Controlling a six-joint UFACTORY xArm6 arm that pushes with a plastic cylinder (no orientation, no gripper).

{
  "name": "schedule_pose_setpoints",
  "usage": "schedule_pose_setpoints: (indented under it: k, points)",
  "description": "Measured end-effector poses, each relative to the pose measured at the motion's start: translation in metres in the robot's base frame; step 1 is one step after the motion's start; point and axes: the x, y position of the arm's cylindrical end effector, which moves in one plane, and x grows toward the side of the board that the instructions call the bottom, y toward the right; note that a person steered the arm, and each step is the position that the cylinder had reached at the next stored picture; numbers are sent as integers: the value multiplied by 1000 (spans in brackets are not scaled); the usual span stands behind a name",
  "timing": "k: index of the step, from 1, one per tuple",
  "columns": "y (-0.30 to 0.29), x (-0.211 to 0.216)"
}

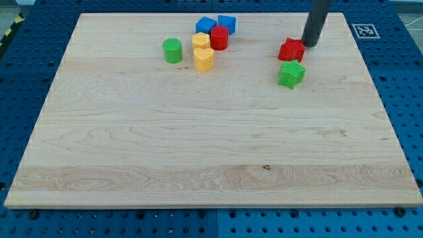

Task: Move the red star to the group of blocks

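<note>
Green cylinder (172, 50): stands upright at the left edge of the cluster, a little apart from the yellow pieces.

Upper yellow block (201, 41) and lower yellow block (204, 59): one behind the other, touching or nearly so; exact shapes hard to make out.

Two blue blocks, left blue block (205, 26) and right blue block (227, 24): at the cluster's far side, towards the view's top.

Red cylinder (219, 38): just beside the upper yellow block and below the blue pair. Together these six make the group.

Red star (291, 50): the item to be moved. Lies well apart from the group, to its right, with open board between. Judged small, rigid and light; it should slide readily on the smooth wood, though its points may make it spin if pressed off-centre. No grasp is possible; the place to push is its right side, in line with its middle.

Green star (291, 74): just below the red star, touching or very nearly. It could be dragged along if the push drifts downward.

My tip (308, 44): at the red star's upper right, touching or very nearly. There are no fingers, only a plain rod holding nothing.

Table (198, 165): bare pale wood.
</note>
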Motion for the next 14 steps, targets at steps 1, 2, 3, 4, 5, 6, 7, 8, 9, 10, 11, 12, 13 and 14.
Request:
schedule_pose_setpoints:
  k: [1, 2, 3, 4, 5, 6, 7, 8, 9, 10, 11, 12, 13, 14]
  points:
    - [0, 2]
    - [0, 22]
    - [0, 46]
    - [-1, 63]
    - [-17, 59]
    - [-41, 46]
    - [-67, 33]
    - [-95, 25]
    - [-122, 21]
    - [-126, 39]
    - [-86, 66]
    - [-57, 56]
    - [-36, 21]
    - [-29, -23]
